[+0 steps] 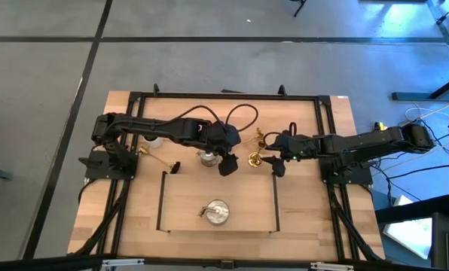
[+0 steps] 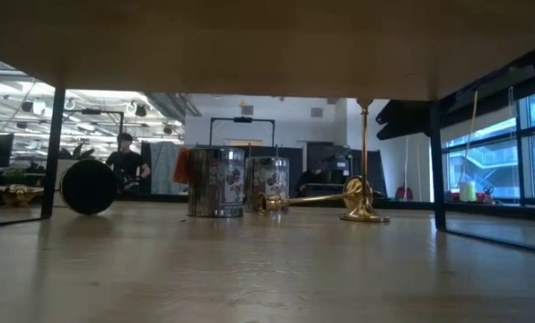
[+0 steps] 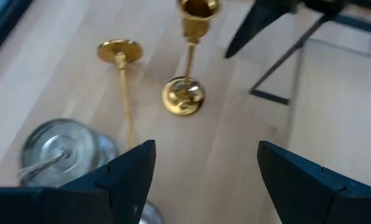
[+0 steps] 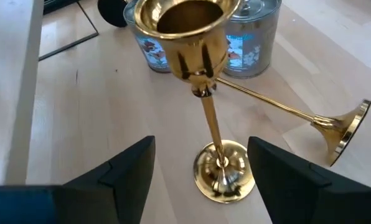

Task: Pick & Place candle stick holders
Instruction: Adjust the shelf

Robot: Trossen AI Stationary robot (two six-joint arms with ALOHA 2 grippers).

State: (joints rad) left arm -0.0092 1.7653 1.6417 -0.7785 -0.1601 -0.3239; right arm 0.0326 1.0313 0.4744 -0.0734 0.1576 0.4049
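Looking down from above, you have the left-hand edge of the table [image 1: 96, 218] first, where a fallen gold holder [image 1: 155, 157] lies on its side beside the left arm's base, with a pale round thing next to it that is too small to make out. Moving right, the left gripper [image 1: 226, 162] hangs over the middle of the table with its claw spread wide and nothing between the fingers; its wrist view shows bare wood in the gap. Just beside it stands a squat silver holder [image 1: 208, 157], which the left wrist view shows close to the near finger. In front of that, on top of the raised board held up by the dark wire frame [image 1: 163, 203], another silver holder [image 1: 216, 213] sits alone near the front edge.

Carry on right and you reach two more gold holders between the grippers. One upright gold holder [image 4: 205, 93] stands on its round base, and a second gold holder [image 4: 304, 115] lies tipped over just behind it, stem on the wood. The low view shows two silver cans [image 2: 216, 182] side by side to the left of them.

Furthest right, the right gripper [image 1: 279, 164] sits close to the upright gold holder, claw open, its fingers either side of the base but clear of it, gripping nothing.
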